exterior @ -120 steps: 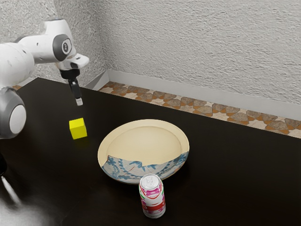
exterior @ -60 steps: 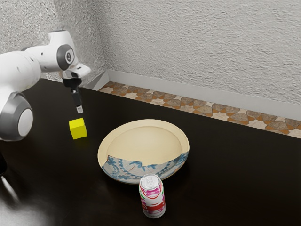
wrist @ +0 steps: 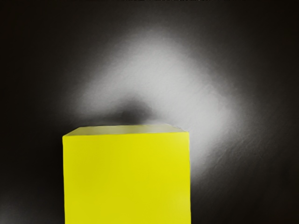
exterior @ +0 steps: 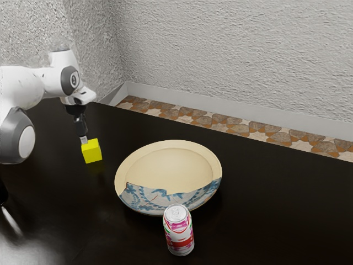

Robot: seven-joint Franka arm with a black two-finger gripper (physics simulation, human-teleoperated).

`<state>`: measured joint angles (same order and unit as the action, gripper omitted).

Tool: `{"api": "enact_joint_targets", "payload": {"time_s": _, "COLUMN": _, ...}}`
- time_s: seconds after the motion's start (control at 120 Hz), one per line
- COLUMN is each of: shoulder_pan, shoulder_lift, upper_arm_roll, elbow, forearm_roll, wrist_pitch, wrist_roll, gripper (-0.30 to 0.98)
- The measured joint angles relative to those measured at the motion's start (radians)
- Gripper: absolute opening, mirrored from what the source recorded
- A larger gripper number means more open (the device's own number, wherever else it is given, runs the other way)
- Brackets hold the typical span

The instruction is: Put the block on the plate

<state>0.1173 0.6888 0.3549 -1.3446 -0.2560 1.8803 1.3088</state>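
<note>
My gripper [exterior: 84, 140] is low in the exterior view, its tip at the upper left edge of the yellow block [exterior: 92, 151]; whether they touch is unclear. The block rests on the dark table, to the exterior view's left of the plate. Cream with a blue-patterned section, the wide plate [exterior: 171, 168] holds nothing. In the wrist view the yellow block [wrist: 127, 179] looms large and close under the hand.
A white and red can [exterior: 178, 231] stands upright close to the plate's near rim. The black table [exterior: 276, 204] extends to the exterior view's right, and a textured wall [exterior: 237, 55] rises behind the tiled floor.
Over the last second my gripper has come down to the block's height, drifting toward the exterior view's left in the latest half second. Block, plate and can have stayed put.
</note>
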Motion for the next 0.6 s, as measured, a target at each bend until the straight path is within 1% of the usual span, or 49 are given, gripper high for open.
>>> {"api": "enact_joint_targets", "payload": {"time_s": 0.325, "shoulder_pan": 0.001, "shoulder_lift": 0.037, "upper_arm_roll": -0.006, "elbow": -0.006, "forearm_roll": -0.001, "wrist_pitch": 0.065, "wrist_roll": 0.015, "gripper": 0.69}}
{"api": "enact_joint_targets", "payload": {"time_s": 0.6, "shoulder_pan": 0.028, "shoulder_lift": 0.096, "upper_arm_roll": -0.05, "elbow": -0.005, "forearm_roll": -0.001, "wrist_pitch": 0.092, "wrist_roll": 0.015, "gripper": 0.69}}
